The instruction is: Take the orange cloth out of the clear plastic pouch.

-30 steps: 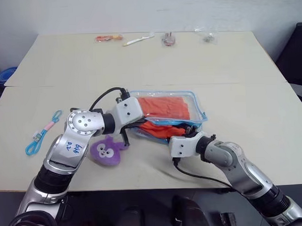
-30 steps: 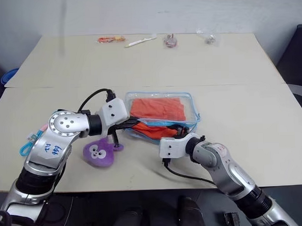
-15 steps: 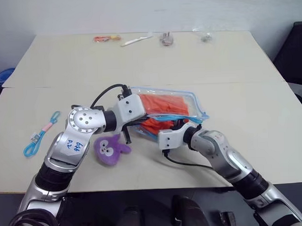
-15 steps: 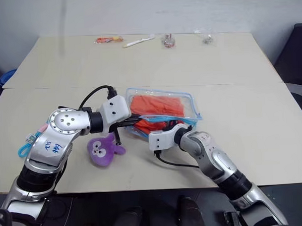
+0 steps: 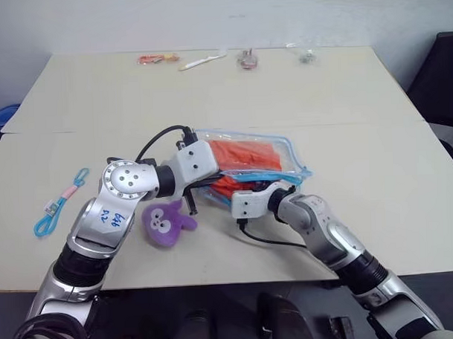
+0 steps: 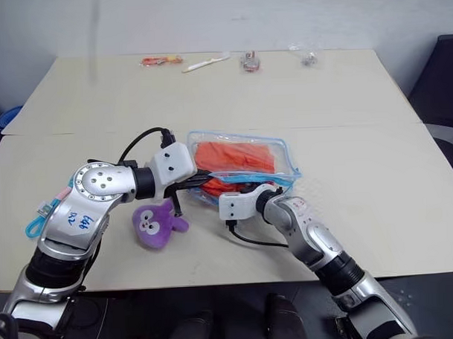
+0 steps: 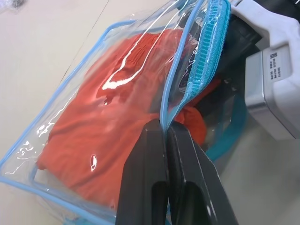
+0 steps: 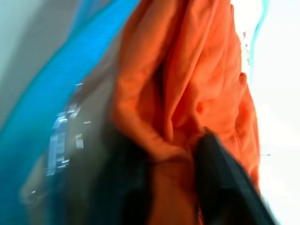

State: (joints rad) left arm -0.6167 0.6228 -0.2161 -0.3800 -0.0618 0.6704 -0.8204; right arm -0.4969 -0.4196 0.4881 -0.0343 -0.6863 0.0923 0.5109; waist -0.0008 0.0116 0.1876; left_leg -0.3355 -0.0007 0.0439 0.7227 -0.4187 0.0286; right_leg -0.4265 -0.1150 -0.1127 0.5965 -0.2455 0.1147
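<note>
Left eye view looks down on a pale bench (image 5: 374,134) where the clear plastic pouch (image 5: 286,161) lies near the middle, its mouth with the light blue zipper trim turned toward the robot. The orange cloth (image 5: 248,155) is mostly inside the pouch, with a wrinkled fold bulging out at the open mouth. The left claw (image 7: 165,136) is closed, pinching the upper lip of the pouch by its blue trim and holding that lip lifted off the bench. The right claw (image 8: 171,159) reaches into the mouth from the near side; in the right wrist view its two black fingers (image 8: 220,173) stand on either side of a bunched fold of the orange cloth and press into it, so it is gripping the cloth. A purple plush toy (image 5: 166,221) lies on the bench just beside the left arm, and a blue strap (image 5: 58,203) lies farther to the left. Several small items sit along the far edge of the bench.
</note>
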